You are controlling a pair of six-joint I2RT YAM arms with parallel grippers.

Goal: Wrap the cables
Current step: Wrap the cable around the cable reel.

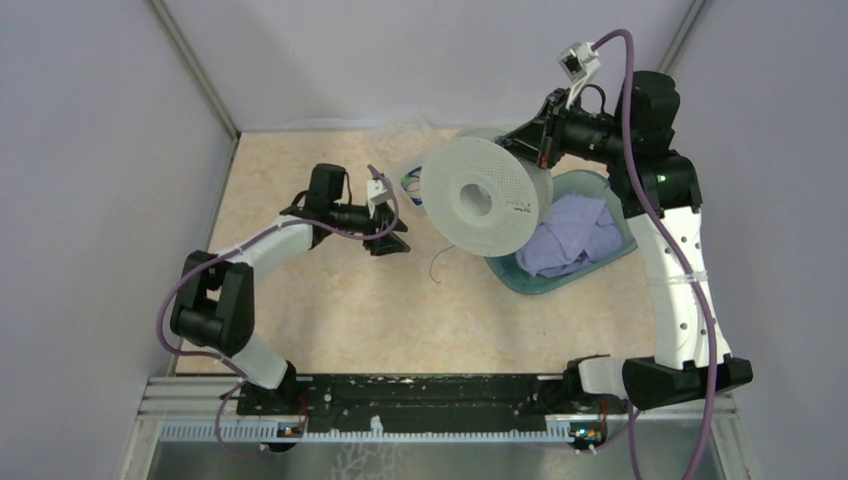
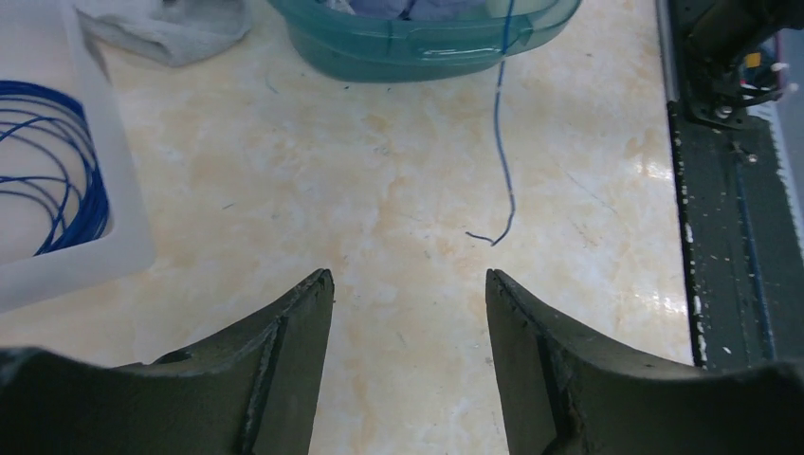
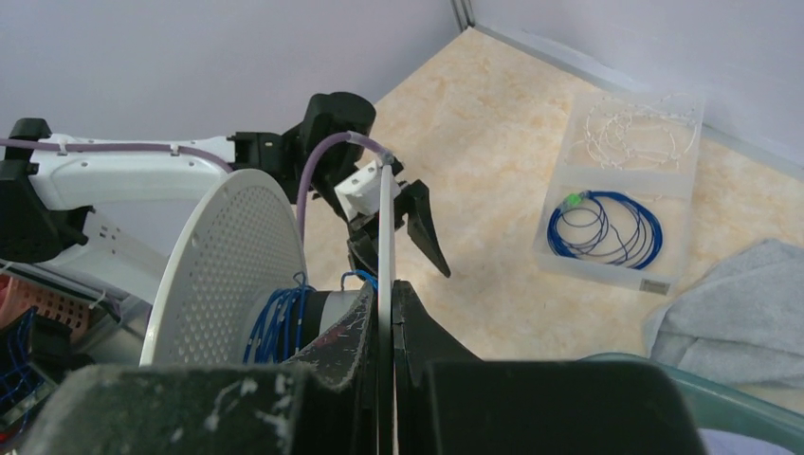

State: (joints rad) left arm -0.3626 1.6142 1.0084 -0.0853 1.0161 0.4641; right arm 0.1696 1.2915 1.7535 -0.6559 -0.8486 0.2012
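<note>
A pale grey perforated spool (image 1: 480, 195) is held up in the air over the table, its face towards the camera. My right gripper (image 1: 545, 150) is shut on the edge of one spool flange (image 3: 384, 227); the other flange (image 3: 223, 275) stands to its left. Turns of thin bluish cable (image 3: 275, 322) lie around the hub. A loose, very thin dark cable end (image 1: 437, 265) hangs down to the tabletop, and in the left wrist view (image 2: 505, 161) it ends in a small hook. My left gripper (image 1: 393, 243) is open and empty, its tips (image 2: 410, 275) just short of that end.
A teal basin (image 1: 606, 186) with a purple cloth (image 1: 575, 235) sits under the spool, right of centre; its wall shows in the left wrist view (image 2: 427, 52). A clear tray (image 3: 616, 275) holds a bright blue coil (image 3: 607, 227) with a green end. A grey cloth (image 3: 730, 313) lies beside it.
</note>
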